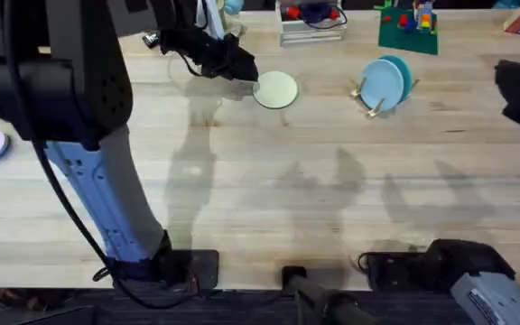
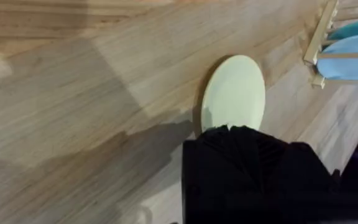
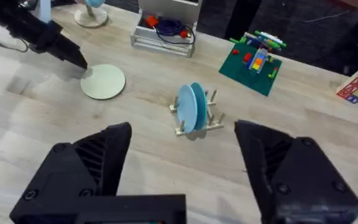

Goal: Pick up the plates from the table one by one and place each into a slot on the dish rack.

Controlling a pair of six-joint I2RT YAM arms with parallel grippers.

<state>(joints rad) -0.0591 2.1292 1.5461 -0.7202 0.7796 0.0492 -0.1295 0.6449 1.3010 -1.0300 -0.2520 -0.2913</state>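
Left gripper (image 1: 246,83) is at the far end of the table (image 1: 269,199), fingertips at the far-left rim of the cream plate (image 1: 275,90). From the left wrist view the black finger body covers the plate's far-left edge; whether the fingers are spread or pinching the rim cannot be told. The cream plate lies flat on the wood, just ahead of the fingertips; the right wrist view shows the same contact point at its rim (image 3: 103,81).

Right gripper (image 3: 182,155) is high above the table, well apart from the left gripper, fingers spread wide with nothing between them. Ahead of it, between the two finger bodies in its wrist view, stands the dish rack (image 3: 197,124).

Dish rack (image 1: 377,97): to the right of the left gripper, well apart from the cream plate. Two plates stand upright in its slots, a light-blue plate (image 1: 382,83) in front and a teal plate (image 1: 403,72) just behind it. In the left wrist view the rack pegs (image 2: 321,37) and both blue rims appear beyond the cream plate.

Beyond the rack: green board with small coloured blocks (image 1: 409,29). Beyond the cream plate: white slatted box.
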